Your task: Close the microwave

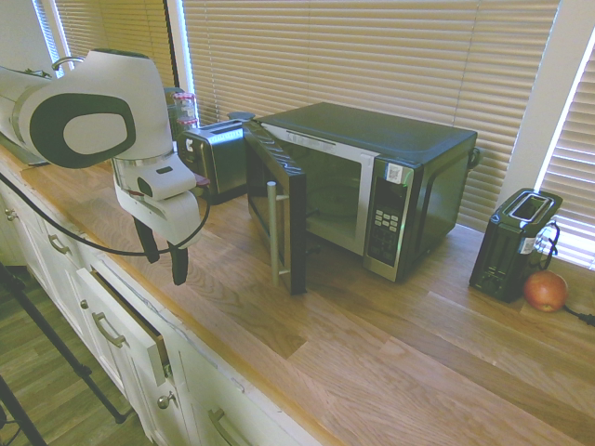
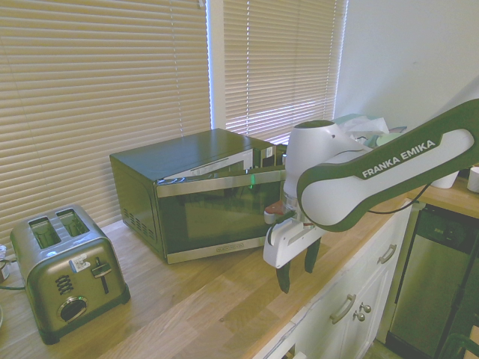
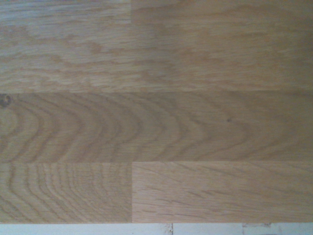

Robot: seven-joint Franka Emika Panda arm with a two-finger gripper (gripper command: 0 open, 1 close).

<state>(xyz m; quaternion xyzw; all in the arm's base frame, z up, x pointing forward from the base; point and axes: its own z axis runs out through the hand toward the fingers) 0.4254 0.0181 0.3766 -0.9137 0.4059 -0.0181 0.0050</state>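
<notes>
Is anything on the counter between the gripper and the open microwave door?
No. In the first exterior view, only bare wooden counter separates the gripper from the microwave door.

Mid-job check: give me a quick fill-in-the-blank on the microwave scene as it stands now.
1. The microwave door is ____.
2. The gripper holds ____.
3. The wrist view shows only the wooden ____.
4. The round orange fruit lies beside the slim black ____.

Missing words: open; nothing; countertop; toaster

Wooden countertop, microwave, two toasters, round orange fruit
</notes>
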